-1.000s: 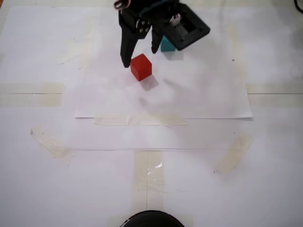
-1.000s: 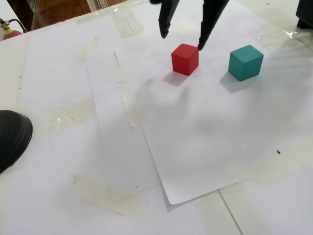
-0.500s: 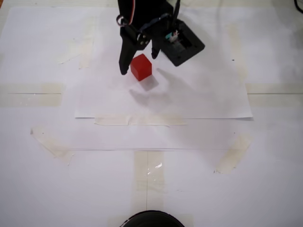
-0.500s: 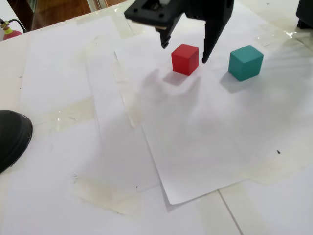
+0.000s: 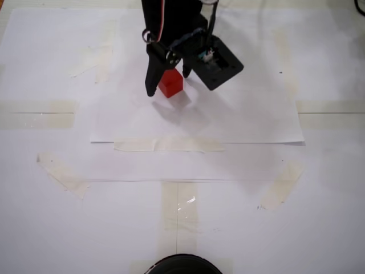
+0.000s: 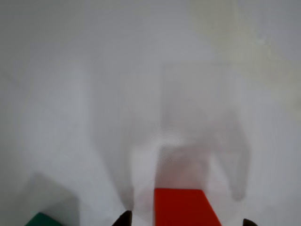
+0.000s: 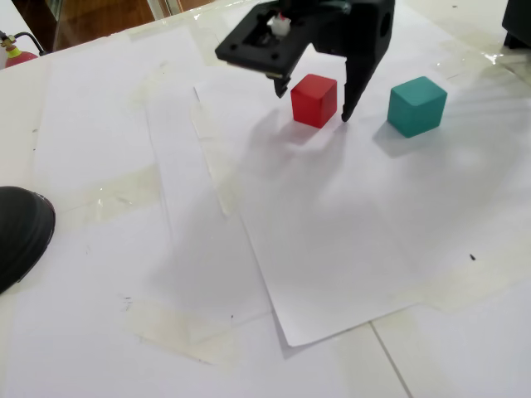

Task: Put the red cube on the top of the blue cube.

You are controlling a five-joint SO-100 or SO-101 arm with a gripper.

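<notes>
At the near edge of one fixed view and the left edge of the other we see a dark rounded object, cut off by the frame, resting on a table covered in white paper sheets held down with strips of clear tape. Farther back, the red cube sits flat on the top sheet, with the gripper lowered around it: one black finger stands just left of the cube and the other just right of it in this fixed view. The jaws are apart, and we cannot tell whether either finger touches the cube. In the wrist view, the red cube lies at the bottom edge between two dark fingertips. The blue cube stands near the red one, to its right in this fixed view and apart from it; the arm hides it in a fixed view from the front.
</notes>
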